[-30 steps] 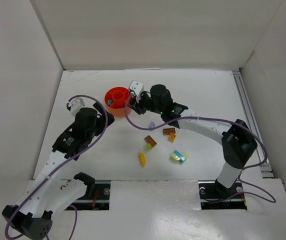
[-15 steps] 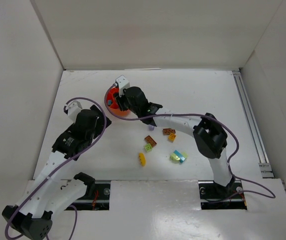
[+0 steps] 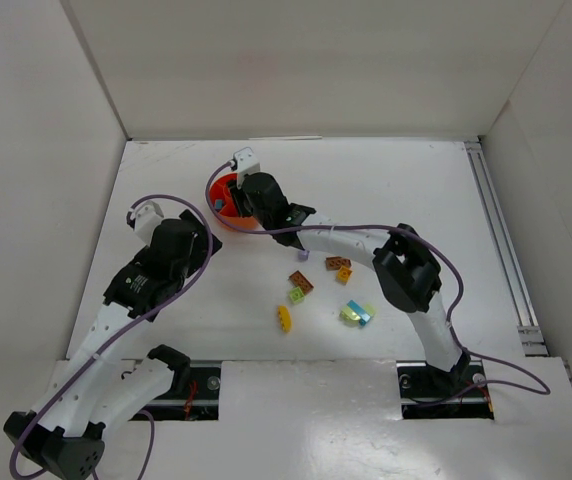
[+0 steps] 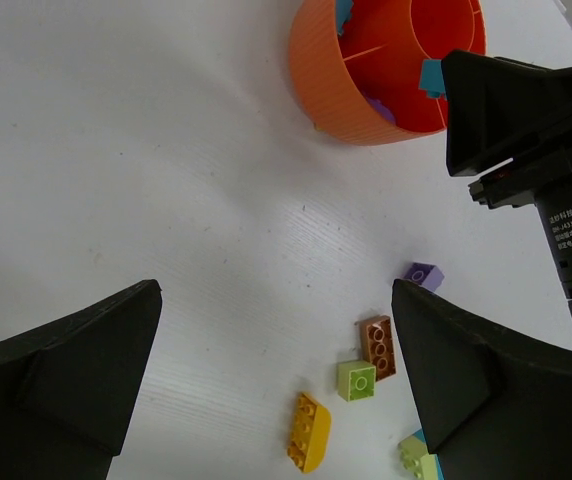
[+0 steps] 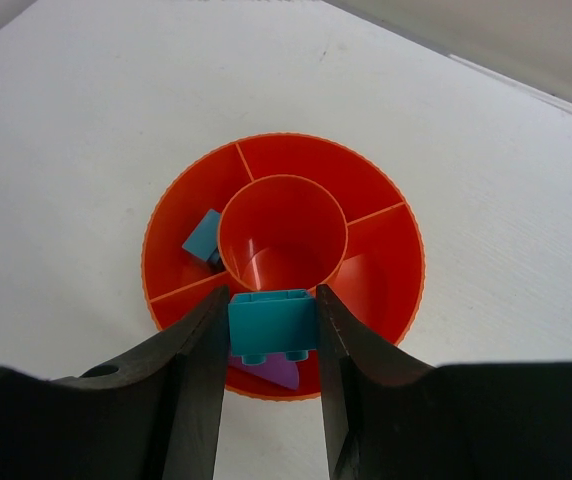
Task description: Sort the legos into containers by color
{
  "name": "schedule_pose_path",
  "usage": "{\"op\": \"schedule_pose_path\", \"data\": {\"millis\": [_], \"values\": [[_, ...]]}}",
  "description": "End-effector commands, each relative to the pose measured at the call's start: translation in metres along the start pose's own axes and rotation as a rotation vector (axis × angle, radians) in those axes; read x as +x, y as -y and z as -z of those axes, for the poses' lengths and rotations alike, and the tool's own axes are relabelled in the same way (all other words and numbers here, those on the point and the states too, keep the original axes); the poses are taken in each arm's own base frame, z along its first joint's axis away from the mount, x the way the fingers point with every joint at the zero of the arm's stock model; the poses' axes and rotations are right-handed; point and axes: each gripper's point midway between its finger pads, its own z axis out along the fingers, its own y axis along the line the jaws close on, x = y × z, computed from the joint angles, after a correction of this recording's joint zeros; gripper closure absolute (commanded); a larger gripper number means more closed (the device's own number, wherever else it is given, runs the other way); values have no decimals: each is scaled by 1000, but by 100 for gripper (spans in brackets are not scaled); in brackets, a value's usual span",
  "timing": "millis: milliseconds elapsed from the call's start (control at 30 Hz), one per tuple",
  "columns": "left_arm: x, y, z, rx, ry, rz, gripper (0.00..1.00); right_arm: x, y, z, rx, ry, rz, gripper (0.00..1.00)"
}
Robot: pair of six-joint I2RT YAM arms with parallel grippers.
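Several loose legos lie in the middle of the tabletop. Beside them the left gripper hangs, fingers spread wide. Nearer the far left corner, the right gripper pinches a cyan lego above the dish. Best drop it beside the other cyan lego, not on the purple lego.

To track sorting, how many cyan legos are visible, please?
3 cyan legos: one in the right gripper, one in the dish, one on the table; more may be hidden.
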Motion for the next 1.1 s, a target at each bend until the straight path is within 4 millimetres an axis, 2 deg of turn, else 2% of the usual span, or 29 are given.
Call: {"op": "schedule_pose_path", "data": {"millis": [0,233,367,1067], "values": [[-13,6,5,21,42,0,1,-21,-2,-2,12,47,-35,86],[-15,7,8,29,48,5,1,-21,-4,-2,3,46,-35,86],[-16,4,10,24,56,6,1,-31,-3,2,2,63,-41,86],[-20,-2,13,10,79,16,1,-31,-10,4,-16,63,-39,85]]}}
